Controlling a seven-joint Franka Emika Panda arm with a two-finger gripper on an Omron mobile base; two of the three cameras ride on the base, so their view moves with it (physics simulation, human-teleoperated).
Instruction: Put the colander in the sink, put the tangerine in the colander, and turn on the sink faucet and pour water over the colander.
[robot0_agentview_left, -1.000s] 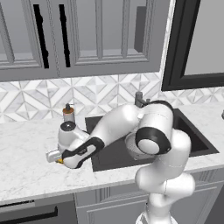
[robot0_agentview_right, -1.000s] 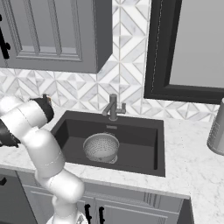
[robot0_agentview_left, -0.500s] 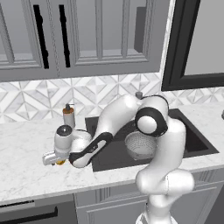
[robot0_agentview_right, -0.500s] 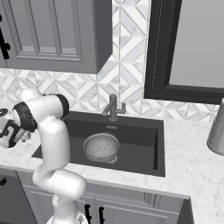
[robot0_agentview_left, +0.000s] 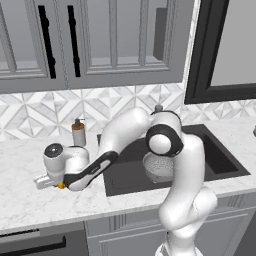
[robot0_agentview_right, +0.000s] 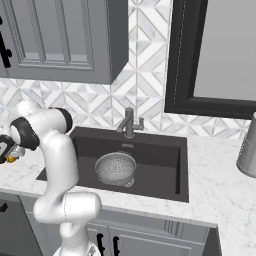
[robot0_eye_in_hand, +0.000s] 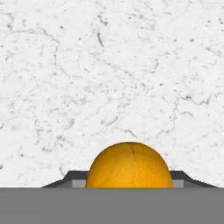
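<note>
With the colander (robot0_agentview_right: 116, 169) already in the sink (robot0_agentview_right: 182, 165), the gripper (robot0_agentview_left: 60, 184) brackets the tangerine (robot0_eye_in_hand: 130, 166) on the counter left of the sink, contact unclear; it should clamp squarely before lifting.

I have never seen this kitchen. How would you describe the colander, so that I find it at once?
Look at the dark sink set into the white marble counter, below the faucet. On the sink floor sits the colander, a round silver-grey metal bowl. Its wall is perforated all over, and it is the light metal thing in the dark basin.
</note>
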